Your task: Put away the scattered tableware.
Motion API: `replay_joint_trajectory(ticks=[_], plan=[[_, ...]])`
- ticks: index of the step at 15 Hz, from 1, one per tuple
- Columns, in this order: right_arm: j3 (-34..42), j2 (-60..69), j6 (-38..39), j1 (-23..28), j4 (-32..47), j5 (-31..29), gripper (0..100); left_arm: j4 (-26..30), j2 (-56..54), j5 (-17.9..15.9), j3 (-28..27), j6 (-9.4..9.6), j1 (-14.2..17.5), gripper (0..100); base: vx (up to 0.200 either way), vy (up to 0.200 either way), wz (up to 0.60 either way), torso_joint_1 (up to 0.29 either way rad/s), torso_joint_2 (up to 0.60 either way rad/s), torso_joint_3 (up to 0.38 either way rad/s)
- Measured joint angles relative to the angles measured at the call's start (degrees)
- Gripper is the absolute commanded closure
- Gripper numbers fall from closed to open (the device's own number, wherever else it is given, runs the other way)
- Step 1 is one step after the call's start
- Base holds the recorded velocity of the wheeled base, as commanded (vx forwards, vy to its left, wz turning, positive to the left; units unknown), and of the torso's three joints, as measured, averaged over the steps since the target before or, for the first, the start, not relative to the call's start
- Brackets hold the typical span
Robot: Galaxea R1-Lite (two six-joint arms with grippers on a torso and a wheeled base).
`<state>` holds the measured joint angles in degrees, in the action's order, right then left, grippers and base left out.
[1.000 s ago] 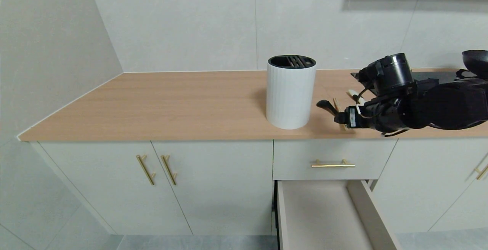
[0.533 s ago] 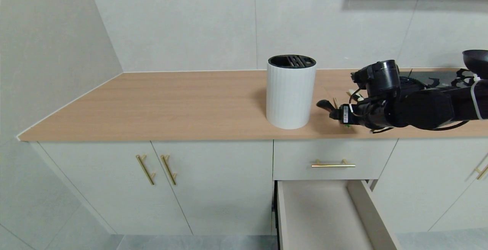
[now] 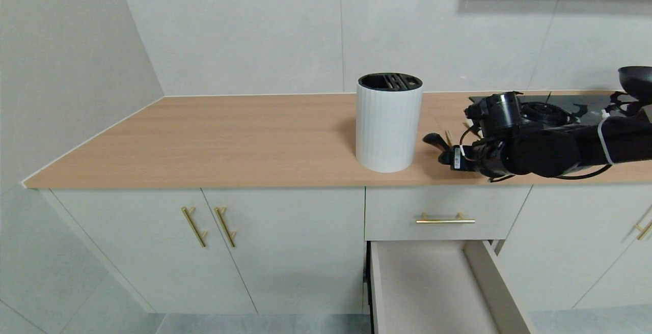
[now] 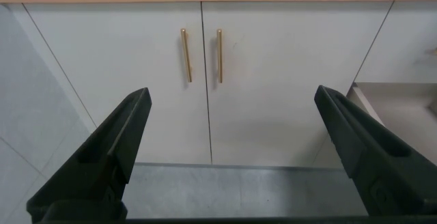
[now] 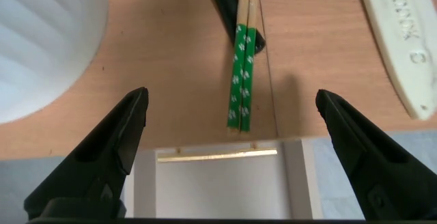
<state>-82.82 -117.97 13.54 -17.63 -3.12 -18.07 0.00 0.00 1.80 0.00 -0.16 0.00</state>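
The right gripper [image 5: 230, 95] hung low over the front part of the wooden desk [image 3: 229, 135], just to the right of the white ribbed holder [image 3: 388, 125]. Its fingers [image 5: 116, 149] were spread wide and held nothing. Between them, in the right wrist view, lay a pair of chopsticks [image 5: 242, 80], side by side on the desk, their green patterned ends pointing toward the desk's front edge. Neither finger touched them. The chopsticks crossed a black handle [image 5: 224, 5] that lay slanted on the desk. In the head view its rounded end showed between the holder and the gripper. On the chopsticks' other side, apart from them, lay a long white utensil [image 5: 399, 39] flat on the desk; what kind it was could not be told.

The holder stood upright near the front of the desk. A black insert [image 3: 389, 81] with slots closed its top, and what was inside it could not be seen.

Under the desk, below the gripper, a shallow drawer with a gold handle [image 3: 444, 219] was shut. The drawer beneath it [image 3: 479, 273] stood pulled out, its pale bottom in view.

The left gripper [image 4: 232, 93] hung lower, before two cabinet doors [image 4: 273, 80] with upright gold handles. Its fingers were wide apart with nothing between them.

At the far right of the desk sat a dark hob [image 3: 552, 106], and beyond it a black pan [image 3: 634, 77].
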Motion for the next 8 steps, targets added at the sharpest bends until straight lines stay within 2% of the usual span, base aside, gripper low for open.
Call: replay_joint_trajectory(ticks=[8], plan=[[-0.41,-1.68,0.00,0.54,-0.29,-0.13,0,0.00,0.00,0.02,0.00,0.00,0.00,0,0.000,0.000,0.00,0.000,0.00,0.000]])
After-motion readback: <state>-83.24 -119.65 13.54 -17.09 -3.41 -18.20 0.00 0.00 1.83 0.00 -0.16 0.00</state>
